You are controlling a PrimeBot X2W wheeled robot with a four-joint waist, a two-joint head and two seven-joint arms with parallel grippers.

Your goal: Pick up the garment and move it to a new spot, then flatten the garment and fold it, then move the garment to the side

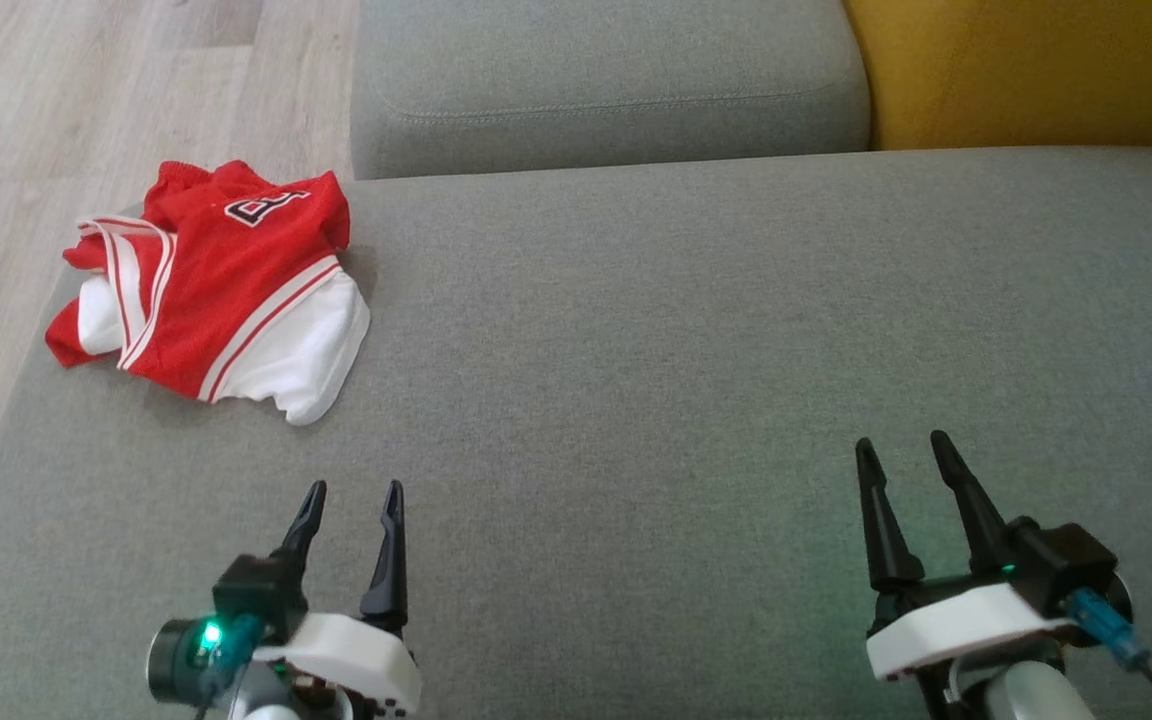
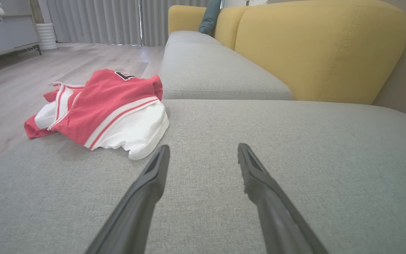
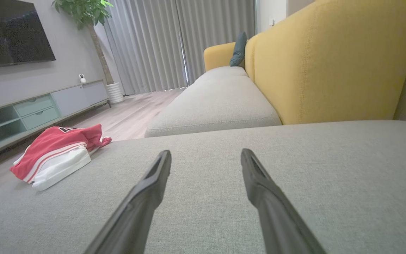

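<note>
Left gripper (image 1: 355,490): is hovering over the near left part of the seat, fingers pointing toward the far edge, jaws standing wide apart and gripping nothing.
Right gripper (image 1: 902,442): is hovering over the near right part of the seat, jaws gaping just as wide, holding nothing.
Seat (image 1: 686,350): grey fabric, is spreading bare between the two grippers and on to its far edge.
Garment (image 1: 226,290): a red jersey with white trim, is lying crumpled at the seat's far left corner, reaching the left edge. It is sitting ahead of the left gripper and well apart from both grippers. Its white panel is facing the near edge, and a black-and-white patch is showing on its far side.
Floor (image 1: 56,120): pale wood, is running along the seat's left edge.
Cushion (image 1: 606,80): grey, is butting against the seat's far edge, just beyond the garment.
Backrest (image 1: 1026,70): yellow, is rising at the seat's far right corner and running on behind the cushion.
Pillow (image 3: 239,49): teal, is leaning against the backrest at the cushion's far end.
Cabinet (image 3: 41,106): pale, is standing along the wall across the floor, under a dark screen (image 3: 12,33).
Plant (image 3: 83,10): is standing at the cabinet's far end.
Curtains (image 3: 174,42): grey, are hanging across the far wall.
</note>
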